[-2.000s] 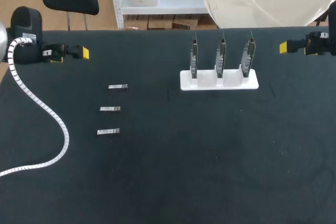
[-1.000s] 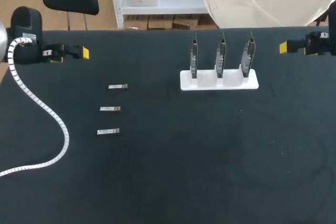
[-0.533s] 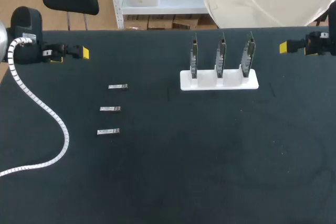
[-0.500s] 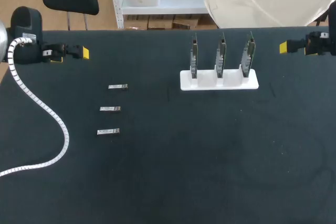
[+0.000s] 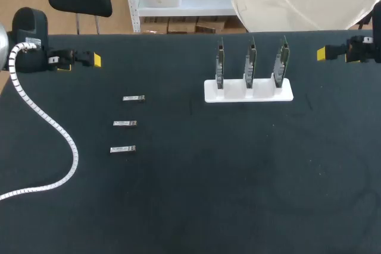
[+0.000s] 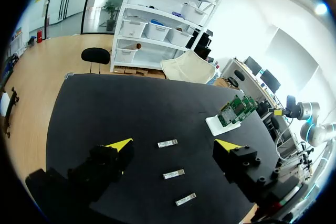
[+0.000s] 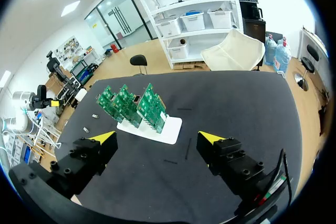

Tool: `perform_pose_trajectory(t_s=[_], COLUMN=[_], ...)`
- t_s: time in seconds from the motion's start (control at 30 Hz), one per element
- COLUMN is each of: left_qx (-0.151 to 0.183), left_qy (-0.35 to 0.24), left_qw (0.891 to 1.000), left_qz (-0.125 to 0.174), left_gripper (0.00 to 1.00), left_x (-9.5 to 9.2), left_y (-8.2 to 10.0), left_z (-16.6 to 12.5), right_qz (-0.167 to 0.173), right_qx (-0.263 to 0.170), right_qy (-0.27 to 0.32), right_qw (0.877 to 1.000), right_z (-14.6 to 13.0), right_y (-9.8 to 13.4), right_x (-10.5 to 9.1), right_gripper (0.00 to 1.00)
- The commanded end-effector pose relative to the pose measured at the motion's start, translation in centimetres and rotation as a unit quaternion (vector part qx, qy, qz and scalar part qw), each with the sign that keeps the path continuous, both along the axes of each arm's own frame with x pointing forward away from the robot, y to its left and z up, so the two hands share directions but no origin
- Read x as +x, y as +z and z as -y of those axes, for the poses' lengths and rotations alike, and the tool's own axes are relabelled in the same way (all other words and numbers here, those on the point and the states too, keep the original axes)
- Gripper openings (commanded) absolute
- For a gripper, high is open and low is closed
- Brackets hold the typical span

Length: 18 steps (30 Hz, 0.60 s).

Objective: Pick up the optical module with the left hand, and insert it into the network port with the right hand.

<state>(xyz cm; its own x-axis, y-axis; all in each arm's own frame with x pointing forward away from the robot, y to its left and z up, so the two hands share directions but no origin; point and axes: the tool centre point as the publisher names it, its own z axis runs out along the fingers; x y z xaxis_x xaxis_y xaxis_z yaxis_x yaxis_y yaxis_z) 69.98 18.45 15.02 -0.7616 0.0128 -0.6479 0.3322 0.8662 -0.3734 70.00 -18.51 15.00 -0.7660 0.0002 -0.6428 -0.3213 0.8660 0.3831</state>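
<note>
Three small silver optical modules lie in a column on the black table (image 5: 196, 194): far (image 5: 133, 97), middle (image 5: 125, 124) and near (image 5: 122, 149). In the left wrist view the same modules (image 6: 167, 143) (image 6: 174, 173) (image 6: 185, 199) lie ahead of and below the fingers. A white stand (image 5: 249, 92) holds three upright green boards with network ports (image 5: 250, 62). My left gripper (image 5: 89, 59) is open at the far left edge, well away from the modules. At the far right edge my right gripper (image 5: 322, 53) is open and empty, with the boards (image 7: 134, 106) ahead of its fingers.
A white ribbed cable (image 5: 53, 126) trails from my left arm across the table's left side, passing left of the modules. Both wrist views show wide-open grippers (image 6: 173, 145) (image 7: 157, 137) high above the dark tabletop.
</note>
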Motion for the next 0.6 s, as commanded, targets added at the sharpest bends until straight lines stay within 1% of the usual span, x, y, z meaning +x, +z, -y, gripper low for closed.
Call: perform_pose_trajectory(t_s=[0.03,0.07,0.13,0.23,0.27,0.33,0.37,0.47,0.5,0.57,0.6], left_qx=[0.016,0.019,0.044,0.062,0.073,0.103,0.116,0.138,0.149,0.151,0.150], left_qy=[-0.020,-0.031,-0.048,-0.080,-0.097,-0.140,-0.159,-0.206,-0.218,-0.229,-0.227], left_qw=[1.000,0.999,0.998,0.995,0.992,0.984,0.980,0.968,0.964,0.961,0.962], left_qz=[-0.006,-0.010,-0.015,-0.020,-0.021,-0.035,-0.032,-0.028,-0.017,-0.017,-0.018], left_gripper=[1.00,1.00,1.00,1.00,1.00,1.00,1.00,1.00,1.00,1.00,1.00], left_x=[0.2,0.3,0.5,0.8,1.0,1.1,1.1,1.3,1.3,1.5,1.6], left_y=[-0.1,-0.1,-0.3,-0.4,-0.6,-1.1,-1.5,-2.1,-2.2,-2.4,-2.5], left_z=[-0.1,-0.1,-0.2,-0.2,-0.2,-0.1,-0.1,-0.1,-0.1,-0.1,-0.2], right_qz=[0.000,0.000,0.000,0.000,0.000,0.000,0.000,0.000,0.000,0.000,0.000], right_qx=[0.000,0.000,0.000,0.000,0.000,0.000,0.000,0.000,0.000,0.000,0.000], right_qy=[0.000,0.000,0.000,0.000,0.000,0.000,0.000,0.000,0.000,0.000,0.000], right_qw=[1.000,1.000,1.000,1.000,1.000,1.000,1.000,1.000,1.000,1.000,1.000], right_z=[0.0,0.0,0.0,0.0,0.0,0.0,0.0,0.0,0.0,0.0,0.0], right_y=[0.0,0.0,0.0,0.0,0.0,0.0,0.0,0.0,0.0,0.0,0.0], right_x=[0.0,0.0,0.0,0.0,0.0,0.0,0.0,0.0,0.0,0.0,0.0], right_gripper=[1.00,1.00,1.00,1.00,1.00,1.00,1.00,1.00,1.00,1.00,1.00])
